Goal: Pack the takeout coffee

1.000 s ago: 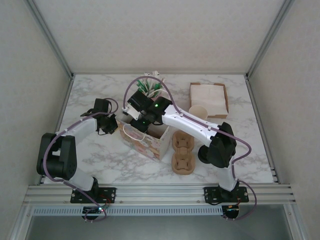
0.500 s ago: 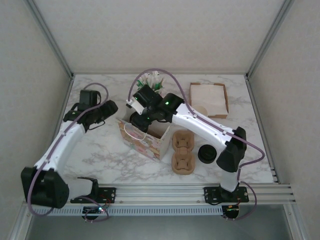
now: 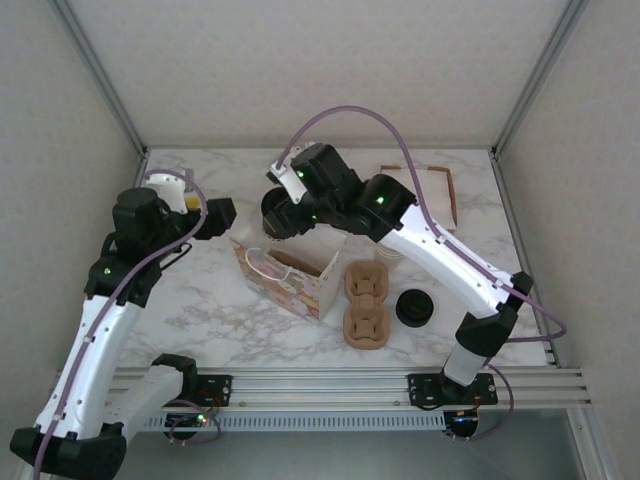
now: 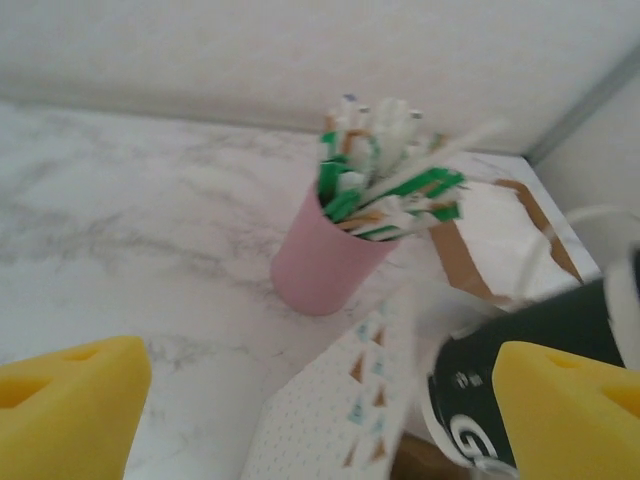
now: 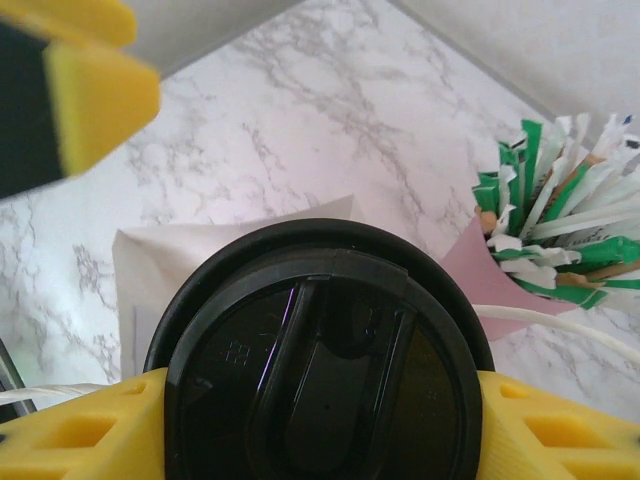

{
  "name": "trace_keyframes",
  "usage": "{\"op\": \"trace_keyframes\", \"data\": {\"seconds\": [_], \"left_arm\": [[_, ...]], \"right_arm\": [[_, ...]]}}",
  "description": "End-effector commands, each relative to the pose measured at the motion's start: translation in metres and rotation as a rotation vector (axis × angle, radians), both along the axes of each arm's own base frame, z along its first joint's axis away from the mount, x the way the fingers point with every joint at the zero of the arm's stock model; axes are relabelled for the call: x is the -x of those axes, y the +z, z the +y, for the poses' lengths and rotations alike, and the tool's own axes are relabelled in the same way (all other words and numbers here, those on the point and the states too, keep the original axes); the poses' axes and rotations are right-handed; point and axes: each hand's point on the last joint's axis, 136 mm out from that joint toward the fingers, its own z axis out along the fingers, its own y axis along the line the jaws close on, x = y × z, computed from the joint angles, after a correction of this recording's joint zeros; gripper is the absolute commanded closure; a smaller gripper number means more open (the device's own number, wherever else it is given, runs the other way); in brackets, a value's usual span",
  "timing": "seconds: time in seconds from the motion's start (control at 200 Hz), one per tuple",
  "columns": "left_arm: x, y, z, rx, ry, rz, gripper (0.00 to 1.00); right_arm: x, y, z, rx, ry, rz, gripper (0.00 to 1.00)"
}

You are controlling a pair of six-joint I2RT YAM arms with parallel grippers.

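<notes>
A: White-walled booth, marble table (image 3: 200, 300), and there's movement on the left. A second ago the left gripper (image 3: 215, 213) was down at the left edge of the paper bag (image 3: 285, 275); now it has swung up and away, clear of the bag.

B: And its jaws have sprung wide. In the left wrist view its yellow fingers (image 4: 70, 400) sit at opposite edges with nothing held between them.

A: So the bag stands on its own, mouth up. The right side?

B: The right gripper (image 3: 283, 218) has risen with its arm. It is clamped on the takeout coffee (image 5: 320, 360), yellow pressed to either side of the black lid, and the cup hangs over the bag's far rim — no longer inside.

A: My read: the cup has just been lifted out of the bag. With nothing bracing it, a nudge on the rim could tip it.

B: Now the blind spots. The lid hides the cup's own body from the right wrist camera, and from above the right arm covers much of the bag's mouth, so I can't tell how high the cup sits over the opening.

A: The dark shape (image 4: 480, 390) low in the left wrist view is the takeout coffee. The pink cup (image 4: 322, 268) of sachets stands just behind the bag.
</notes>
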Motion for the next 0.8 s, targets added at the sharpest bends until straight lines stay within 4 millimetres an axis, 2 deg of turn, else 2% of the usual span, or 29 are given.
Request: {"op": "trace_keyframes", "data": {"seconds": [0.0, 0.195, 0.305, 0.385, 0.43, 0.796], "left_arm": [[0.024, 0.024, -0.031, -0.142, -0.272, -0.183, 0.10], [0.051, 0.021, -0.051, -0.326, -0.492, -0.291, 0.10], [0.061, 0.031, -0.062, -0.343, -0.584, -0.353, 0.10], [0.061, 0.036, -0.068, -0.338, -0.616, -0.369, 0.07], [0.062, 0.035, -0.071, -0.344, -0.641, -0.367, 0.00], [0.048, 0.033, -0.092, -0.382, -0.737, -0.369, 0.00]], "right_arm": [[0.006, 0.039, -0.008, -0.093, -0.030, -0.045, 0.48], [0.012, 0.053, -0.017, -0.110, -0.039, -0.062, 0.48], [0.019, 0.061, -0.019, -0.135, -0.023, -0.059, 0.48], [0.024, 0.066, -0.018, -0.159, -0.010, -0.057, 0.48], [0.026, 0.070, -0.018, -0.172, -0.006, -0.059, 0.48], [0.048, 0.092, -0.014, -0.266, 0.055, -0.044, 0.48]]}}
